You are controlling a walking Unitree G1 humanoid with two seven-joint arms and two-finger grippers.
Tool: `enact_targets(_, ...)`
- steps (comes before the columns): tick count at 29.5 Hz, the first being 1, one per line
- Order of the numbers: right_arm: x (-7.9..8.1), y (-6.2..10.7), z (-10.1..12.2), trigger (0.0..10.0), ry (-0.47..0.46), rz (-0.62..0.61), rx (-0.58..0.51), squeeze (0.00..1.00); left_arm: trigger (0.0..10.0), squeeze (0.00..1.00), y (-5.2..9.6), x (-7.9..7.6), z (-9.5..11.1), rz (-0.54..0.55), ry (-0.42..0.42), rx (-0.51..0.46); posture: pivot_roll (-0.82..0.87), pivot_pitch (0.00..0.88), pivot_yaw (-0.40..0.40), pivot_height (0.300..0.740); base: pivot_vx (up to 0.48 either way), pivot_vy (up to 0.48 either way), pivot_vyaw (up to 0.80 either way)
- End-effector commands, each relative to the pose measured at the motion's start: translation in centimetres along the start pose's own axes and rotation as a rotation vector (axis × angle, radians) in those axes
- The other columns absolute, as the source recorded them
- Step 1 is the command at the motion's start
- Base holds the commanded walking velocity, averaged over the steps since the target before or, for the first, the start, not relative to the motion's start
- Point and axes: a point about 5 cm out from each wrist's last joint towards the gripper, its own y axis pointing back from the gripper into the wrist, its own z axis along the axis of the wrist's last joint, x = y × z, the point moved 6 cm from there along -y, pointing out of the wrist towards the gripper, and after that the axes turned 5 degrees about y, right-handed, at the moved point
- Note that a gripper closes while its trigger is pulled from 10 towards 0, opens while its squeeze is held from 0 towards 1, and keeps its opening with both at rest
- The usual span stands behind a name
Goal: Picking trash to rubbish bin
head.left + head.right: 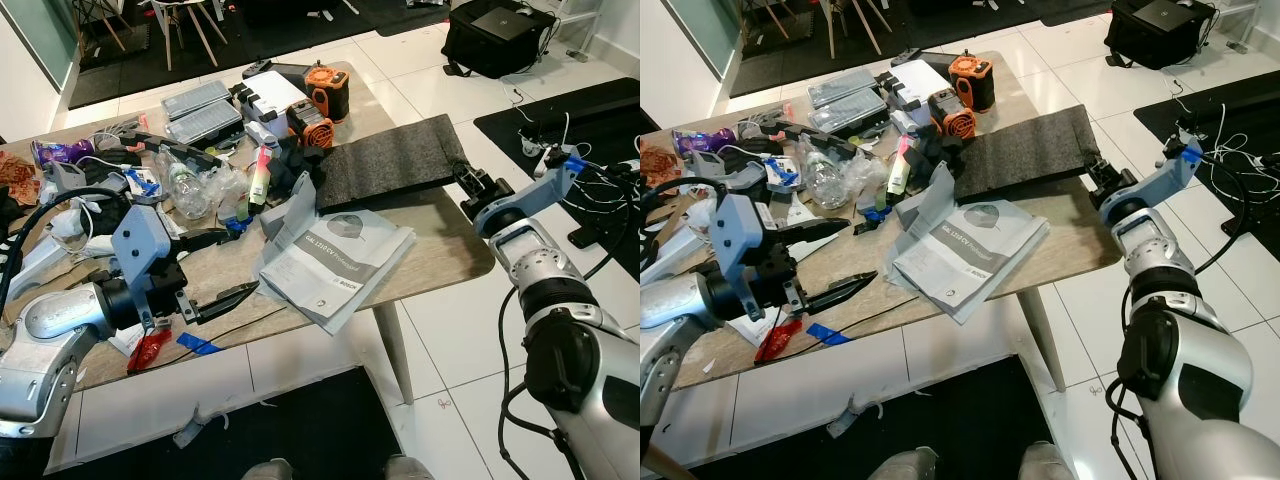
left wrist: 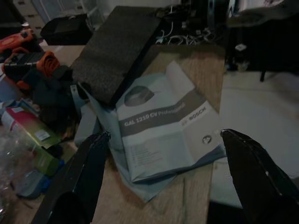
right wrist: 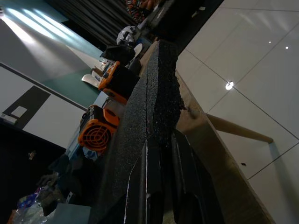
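Note:
A cluttered wooden table [image 1: 440, 250] stands before me. A grey Bosch leaflet [image 1: 340, 250] lies near its front edge, just in front of a dark foam pad [image 1: 395, 160]. My left gripper [image 1: 235, 268] hovers open just left of the leaflet, and the leaflet [image 2: 163, 116] fills the gap between its fingers [image 2: 84, 177] in the left wrist view. My right gripper [image 1: 466, 182] is at the pad's right corner, its fingers [image 3: 147, 186] closed on the pad's edge [image 3: 159, 93]. A crushed clear plastic bottle [image 1: 190, 185], a red wrapper [image 1: 148, 350] and blue tape [image 1: 200, 345] lie on the table's left part.
Orange-and-black tools [image 1: 325, 95], grey cases [image 1: 200, 110] and a green-pink tube [image 1: 262, 175] crowd the table's back. A black bag [image 1: 495, 35] and cables [image 1: 590, 170] lie on the white tiled floor to the right. A black mat [image 1: 300, 420] lies below the table's front edge.

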Motion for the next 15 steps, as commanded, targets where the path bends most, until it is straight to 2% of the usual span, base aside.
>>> enact_targets(1,1.3,-0.6,0.6,0.0,0.034,0.043,-0.009,0.0,10.0,0.0,0.3,0.2,0.2,0.012,0.031,-0.027,0.08,0.055,0.109,0.74,0.0,0.0,0.0)
enact_targets(5,1.9,-0.9,1.5,0.0,0.061,0.062,-0.026,0.0,10.0,0.0,0.2,0.1,0.5,0.002,0.064,-0.062,0.08,0.046,0.1,0.74,0.0,0.0,0.0)
enact_targets(11,3.9,-1.5,3.0,0.0,0.096,0.13,-0.064,0.0,10.0,0.0,0.1,0.0,1.2,-0.01,0.134,-0.136,0.09,0.023,0.083,0.74,0.0,0.0,0.0)
enact_targets(15,6.3,-2.0,4.3,0.0,0.148,0.227,-0.089,0.0,10.0,0.0,-0.1,-0.2,1.8,-0.015,0.179,-0.195,0.09,0.007,0.066,0.74,0.0,0.0,0.0)
